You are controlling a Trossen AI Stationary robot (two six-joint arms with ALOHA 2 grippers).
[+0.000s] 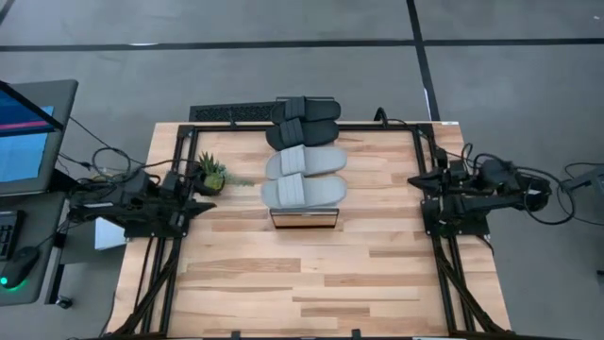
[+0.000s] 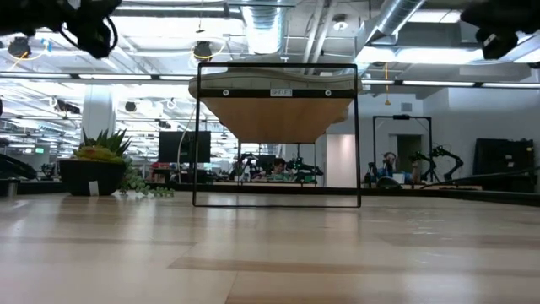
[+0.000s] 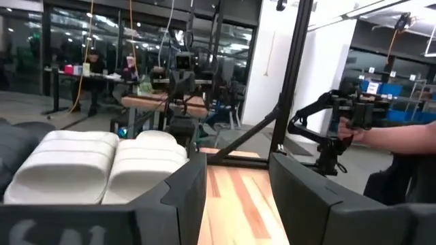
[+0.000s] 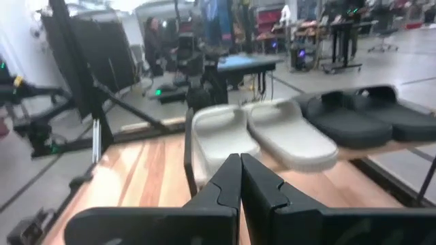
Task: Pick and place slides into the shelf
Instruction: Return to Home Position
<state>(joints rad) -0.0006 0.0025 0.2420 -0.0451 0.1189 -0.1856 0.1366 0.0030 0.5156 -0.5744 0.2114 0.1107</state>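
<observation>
Four slides lie side by side, soles down, on top of the shelf (image 1: pixel 304 219) in the middle of the table. The two black slides (image 1: pixel 304 121) are at its far end, the two pale grey-green slides (image 1: pixel 304 177) nearer. The low view shows the shelf (image 2: pixel 277 93) end-on, with its metal frame. My left gripper (image 1: pixel 206 210) (image 3: pixel 235 197) hovers open at the table's left side, facing the grey slides (image 3: pixel 88 167). My right gripper (image 1: pixel 420 189) (image 4: pixel 240 178) hovers shut at the right side, facing the grey slides (image 4: pixel 262 136) and black slides (image 4: pixel 368 116).
A small potted plant (image 1: pixel 212 175) (image 2: pixel 97 165) stands just beyond my left gripper. Black frame rails (image 1: pixel 156 246) run along the table's left, right and far edges. Bare wood (image 1: pixel 302 283) lies between the shelf and the near edge. A person's forearm (image 3: pixel 398 139) shows beyond the right arm.
</observation>
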